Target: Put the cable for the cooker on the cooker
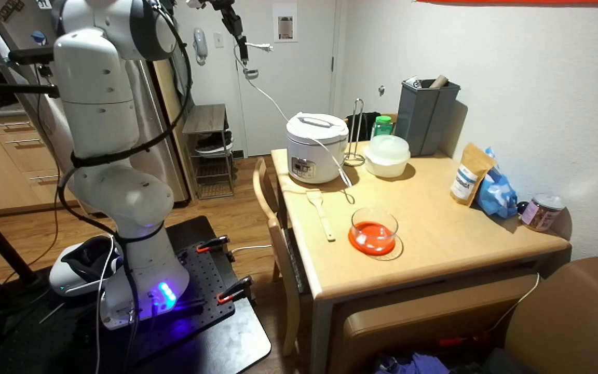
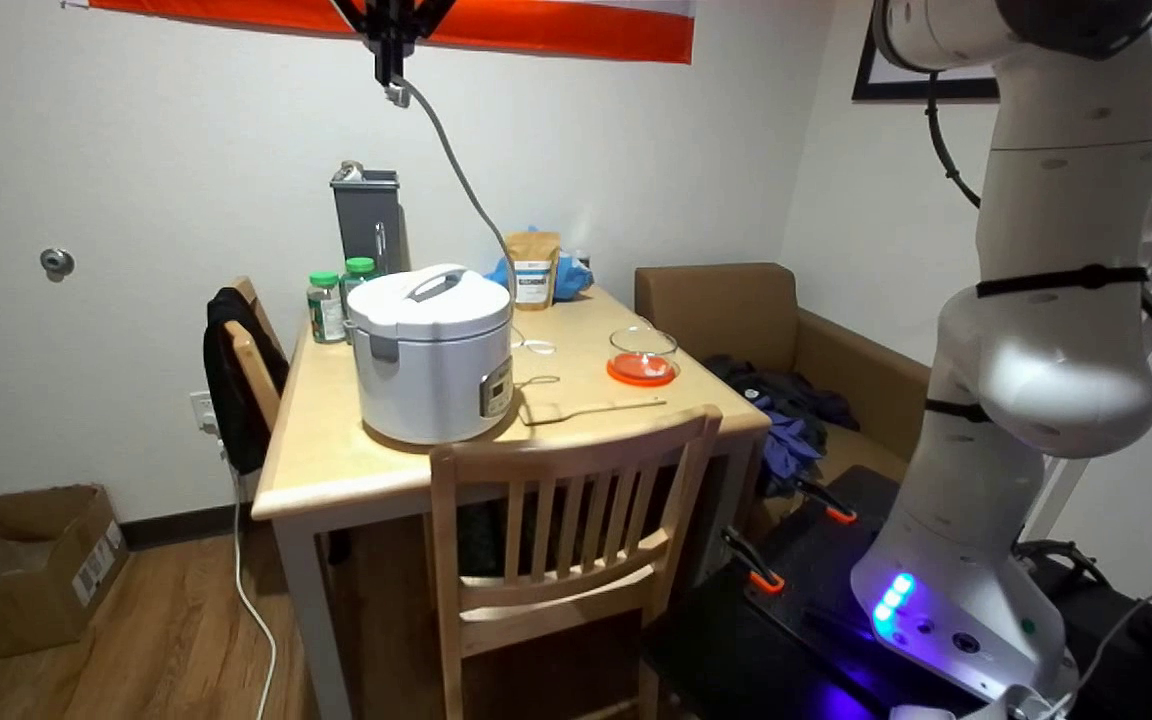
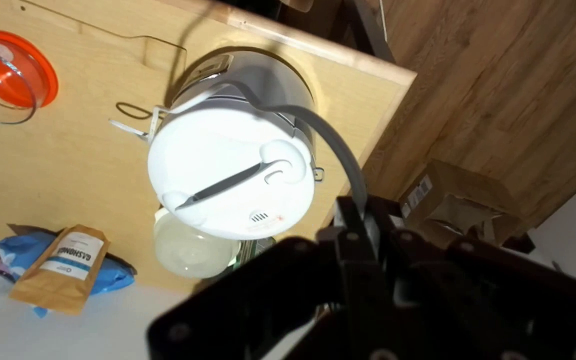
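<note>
The cooker is a white pot-shaped rice cooker standing upright on the table, lid shut. It also shows in an exterior view and in the wrist view. My gripper is high above the table, shut on the pale cable. In the wrist view the cable runs from the fingertips down past the cooker's lid edge. Its lower end hangs beside the cooker's front; whether it touches the table is unclear. A white plug end sticks out near the gripper.
A wooden spatula and a glass bowl on a red base lie near the cooker. A white bowl, a wire stand and a grey bin stand beside or behind it. A wooden chair is at the table edge.
</note>
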{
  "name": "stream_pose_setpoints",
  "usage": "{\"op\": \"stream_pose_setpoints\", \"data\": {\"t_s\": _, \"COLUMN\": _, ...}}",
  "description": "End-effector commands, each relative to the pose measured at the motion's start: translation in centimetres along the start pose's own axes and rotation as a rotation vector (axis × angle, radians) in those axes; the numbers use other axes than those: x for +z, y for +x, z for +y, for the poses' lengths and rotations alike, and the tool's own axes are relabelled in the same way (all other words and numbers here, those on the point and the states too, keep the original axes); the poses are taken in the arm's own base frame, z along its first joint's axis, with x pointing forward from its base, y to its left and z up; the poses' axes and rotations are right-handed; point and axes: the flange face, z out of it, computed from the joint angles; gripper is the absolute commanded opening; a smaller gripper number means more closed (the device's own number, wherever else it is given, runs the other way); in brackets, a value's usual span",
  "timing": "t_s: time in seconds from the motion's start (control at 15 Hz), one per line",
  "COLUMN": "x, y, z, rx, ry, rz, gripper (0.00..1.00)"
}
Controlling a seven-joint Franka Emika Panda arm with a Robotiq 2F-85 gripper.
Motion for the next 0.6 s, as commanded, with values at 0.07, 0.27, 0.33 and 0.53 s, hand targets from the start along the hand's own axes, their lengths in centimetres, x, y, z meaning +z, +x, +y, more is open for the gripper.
{"op": "stream_pose_setpoints", "data": {"t_s": 0.07, "x": -3.5, "y": -1.3, "z": -2.3, "rx": -0.104, "ry": 0.014, "rz": 0.047, "gripper": 0.02}}
{"op": "stream_pose_setpoints", "data": {"t_s": 0.27, "x": -4.8, "y": -2.0, "z": -4.1, "rx": -0.162, "ry": 0.046, "rz": 0.072, "gripper": 0.02}}
{"op": "stream_pose_setpoints", "data": {"t_s": 0.33, "x": -5.3, "y": -2.1, "z": -4.7, "rx": -0.182, "ry": 0.060, "rz": 0.088, "gripper": 0.02}}
{"op": "stream_pose_setpoints", "data": {"t_s": 0.53, "x": -7.1, "y": -2.0, "z": -6.0, "rx": -0.214, "ry": 0.101, "rz": 0.152, "gripper": 0.02}}
